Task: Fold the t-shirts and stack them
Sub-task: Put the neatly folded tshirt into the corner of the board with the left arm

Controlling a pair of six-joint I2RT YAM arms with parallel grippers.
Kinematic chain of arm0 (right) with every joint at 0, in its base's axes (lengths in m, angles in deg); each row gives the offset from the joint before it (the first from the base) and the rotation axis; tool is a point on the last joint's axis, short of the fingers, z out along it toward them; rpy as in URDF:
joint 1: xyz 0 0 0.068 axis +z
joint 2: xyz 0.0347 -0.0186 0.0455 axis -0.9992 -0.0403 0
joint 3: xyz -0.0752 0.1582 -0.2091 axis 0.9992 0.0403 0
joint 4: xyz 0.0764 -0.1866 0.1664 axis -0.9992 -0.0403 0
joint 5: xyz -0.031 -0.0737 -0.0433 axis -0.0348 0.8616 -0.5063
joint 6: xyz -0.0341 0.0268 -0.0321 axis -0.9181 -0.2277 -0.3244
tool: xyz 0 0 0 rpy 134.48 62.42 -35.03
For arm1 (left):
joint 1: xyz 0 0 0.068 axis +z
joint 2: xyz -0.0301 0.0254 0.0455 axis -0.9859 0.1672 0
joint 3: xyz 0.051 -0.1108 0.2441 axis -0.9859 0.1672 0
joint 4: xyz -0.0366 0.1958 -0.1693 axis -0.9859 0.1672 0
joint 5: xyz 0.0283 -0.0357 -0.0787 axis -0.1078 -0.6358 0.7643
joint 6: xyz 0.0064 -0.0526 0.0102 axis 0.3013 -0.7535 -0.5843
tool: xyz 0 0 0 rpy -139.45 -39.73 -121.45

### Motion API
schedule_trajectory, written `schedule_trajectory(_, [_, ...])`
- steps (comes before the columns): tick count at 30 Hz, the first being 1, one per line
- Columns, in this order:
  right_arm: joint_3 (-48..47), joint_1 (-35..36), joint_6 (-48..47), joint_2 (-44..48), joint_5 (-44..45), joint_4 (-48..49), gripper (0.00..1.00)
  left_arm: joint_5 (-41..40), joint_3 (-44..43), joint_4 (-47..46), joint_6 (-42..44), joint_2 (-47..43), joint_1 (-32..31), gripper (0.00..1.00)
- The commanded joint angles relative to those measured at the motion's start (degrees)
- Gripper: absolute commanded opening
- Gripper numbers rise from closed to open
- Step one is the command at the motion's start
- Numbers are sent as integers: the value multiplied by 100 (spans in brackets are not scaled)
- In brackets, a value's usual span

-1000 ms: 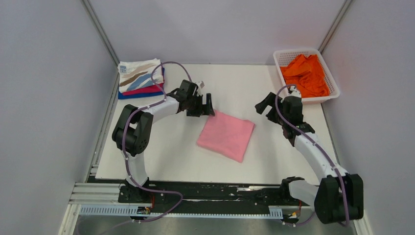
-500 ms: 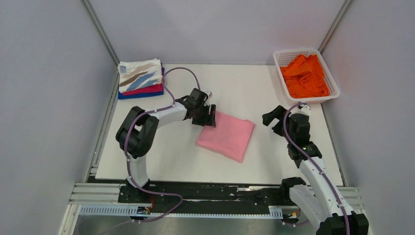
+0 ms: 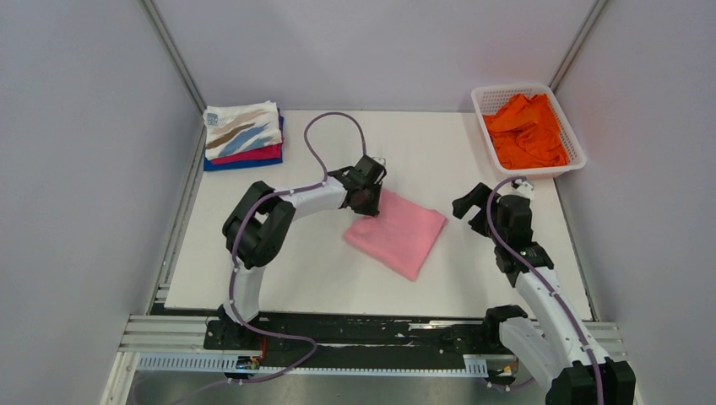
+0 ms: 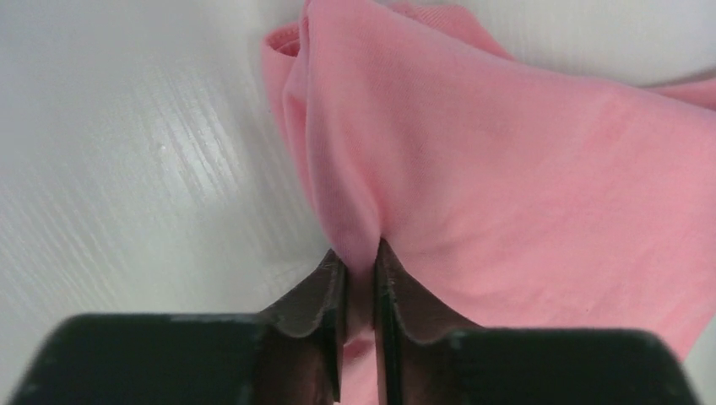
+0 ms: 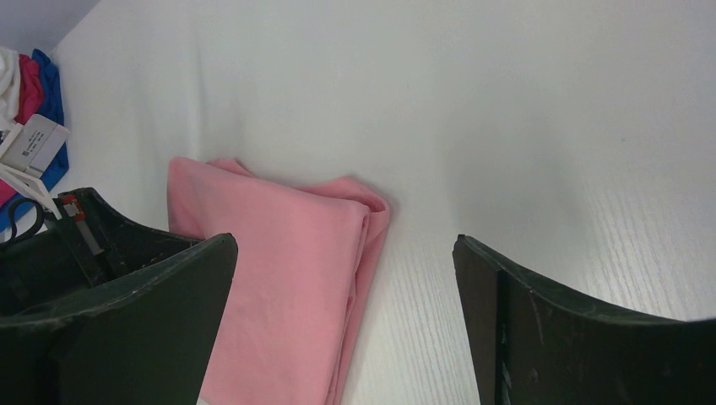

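A folded light pink t-shirt (image 3: 397, 235) lies in the middle of the table. My left gripper (image 3: 368, 201) is at its far left corner, and in the left wrist view the left gripper (image 4: 360, 253) is shut on a pinched ridge of the pink t-shirt (image 4: 523, 169). My right gripper (image 3: 474, 208) hovers to the right of the shirt, open and holding nothing; in its wrist view the right gripper (image 5: 342, 249) looks over the pink t-shirt (image 5: 279, 278). A stack of folded t-shirts (image 3: 243, 135), the streak-printed one on top, sits at the far left. An orange t-shirt (image 3: 528, 131) lies crumpled in the basket.
The white lattice basket (image 3: 572, 143) stands at the far right corner of the white table (image 3: 279, 270). Grey walls close in the left, back and right sides. A purple cable (image 3: 325, 126) loops above the left arm.
My left gripper slid right onto the shirt's corner and closed on it, nudging the shirt slightly right. The right arm drew back toward its base earlier and has since held still.
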Motion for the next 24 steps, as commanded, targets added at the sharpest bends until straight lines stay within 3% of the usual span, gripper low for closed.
schedule_trajectory(1, [-14,-21,-101,159,237,98,100,-808,-267,910,-19,689,-283,13])
schedule_trajectory(3, [1,-21,-117,179,279,98,100,-1134,-462,1080,-49,880,-324,1])
schedule_trajectory(6, [8,-25,-143,173,278,98,100,-1835,-767,1496,-74,998,-332,0])
schedule_trajectory(11, [71,-26,-283,155,324,158,100,-3821,-1668,2239,17,1082,-246,0])
schedule_trajectory(18, [124,-20,-312,-51,461,324,100,-4682,-2699,2256,694,1294,402,0])
schedule_trajectory(24, [226,-24,-353,-79,460,563,100,-5389,-3180,1488,1907,1512,1018,0])
